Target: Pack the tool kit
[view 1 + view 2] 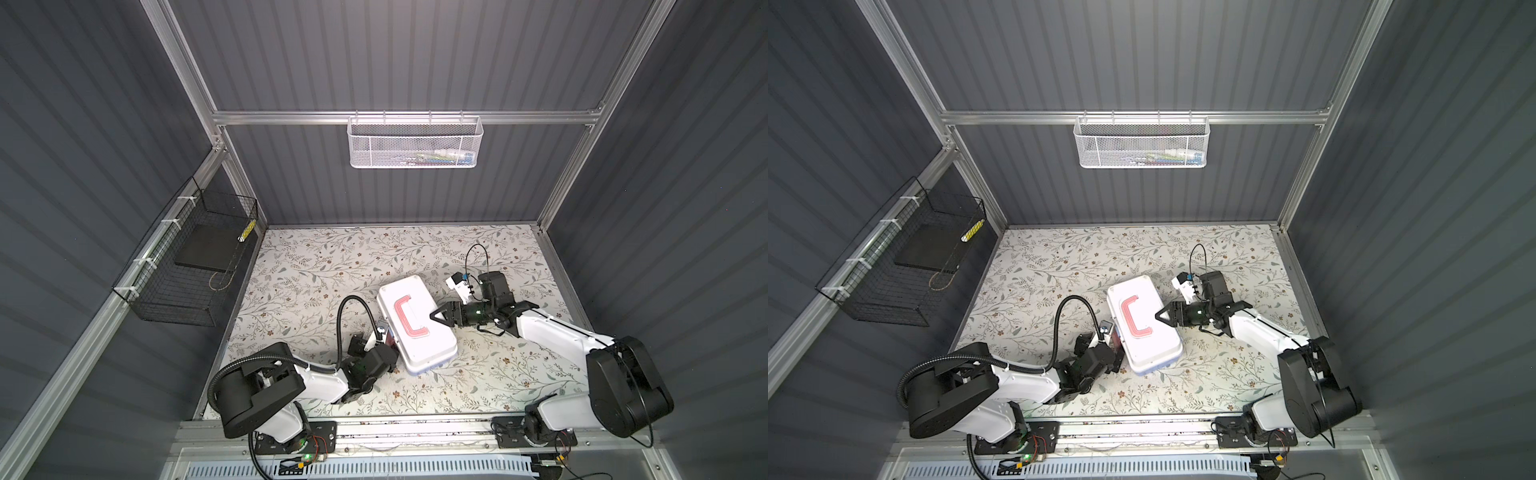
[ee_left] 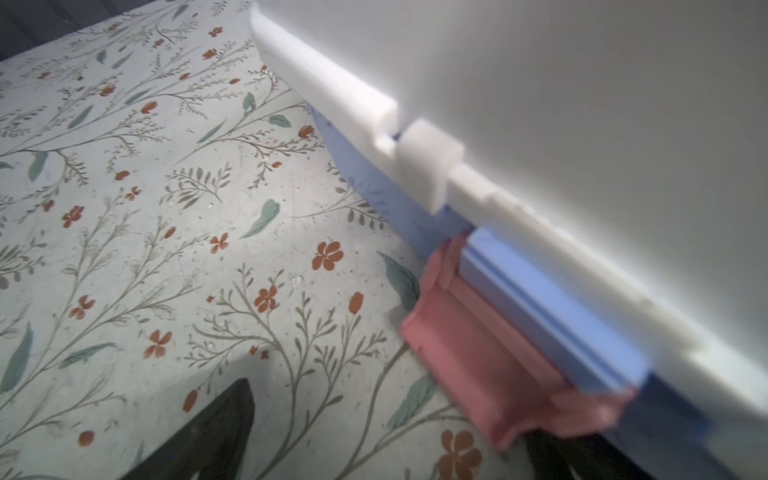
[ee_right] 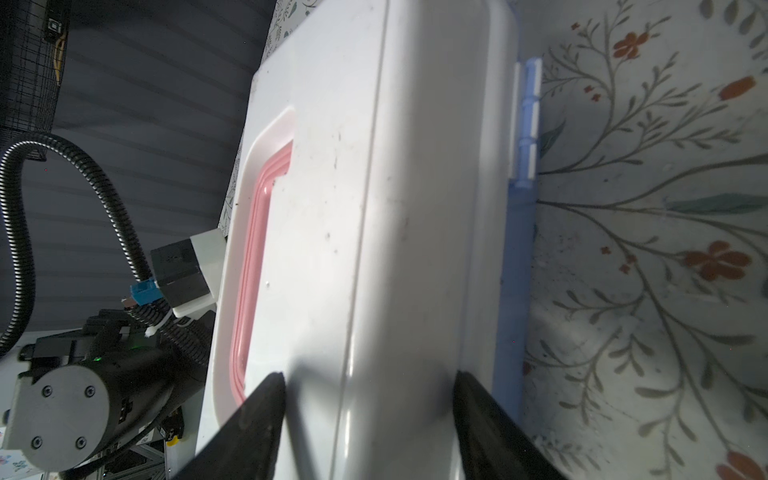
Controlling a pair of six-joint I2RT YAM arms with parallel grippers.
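Centre frame on the counter, the kit sits shut. My left gripper gapes wide at its pink latch; my right gripper rests on the lid, jaws apart.

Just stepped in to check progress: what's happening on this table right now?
A small rectangular plastic box with a white lid, pink handle and light-blue base sits closed on the floral-patterned tabletop. The right pincer straddles the lid's hinge-side edge; whether it is clamping is unclear. The left pincer is open at the opposite long side, around the pink latch, which looks unfastened.
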